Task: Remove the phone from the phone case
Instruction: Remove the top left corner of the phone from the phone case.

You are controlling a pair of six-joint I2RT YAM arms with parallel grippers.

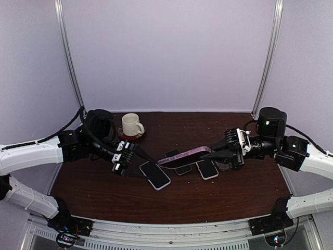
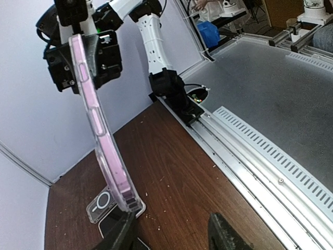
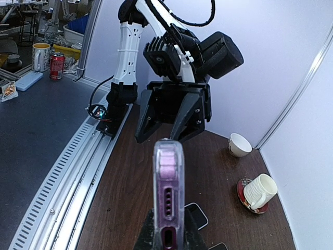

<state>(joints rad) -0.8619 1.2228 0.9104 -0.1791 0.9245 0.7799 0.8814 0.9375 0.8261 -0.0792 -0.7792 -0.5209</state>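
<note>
Worktop: dark brown wood [image 1: 171, 203], inside a booth with pale lilac walls [image 1: 171, 52].
Rail: a grey metal rail [image 1: 171, 229] runs along the near edge of the worktop, and both arm bases are fixed to it.
Loose phones: several lie flat near the middle of the worktop. The nearest one [image 1: 155, 175] has a pale rim and a dark screen. Another one [image 1: 207, 169] lies to its right, below the raised phone.
Right gripper: the right gripper [image 1: 216, 152] is clenched on one end of the phone and holds it in the air.
Phone: the pink phone [image 1: 184, 155] is still inside the case. It hangs above the middle of the worktop, between the two grippers, and slopes a little down toward the left one. It does not touch the phones below.
Case: the clear case [image 3: 169, 151] wraps around the pink body. Its narrow edge with the port holes faces the right wrist camera.
Left gripper: the left gripper [image 1: 147, 164] is released, with its fingers apart. The free end of the phone is right at one finger [image 2: 122, 232]. I cannot tell if they touch. The other finger stands well to the side.
Mug: a white mug [image 1: 132, 125] stands on a red coaster [image 1: 131, 137] at the far left, behind the left arm.
</note>
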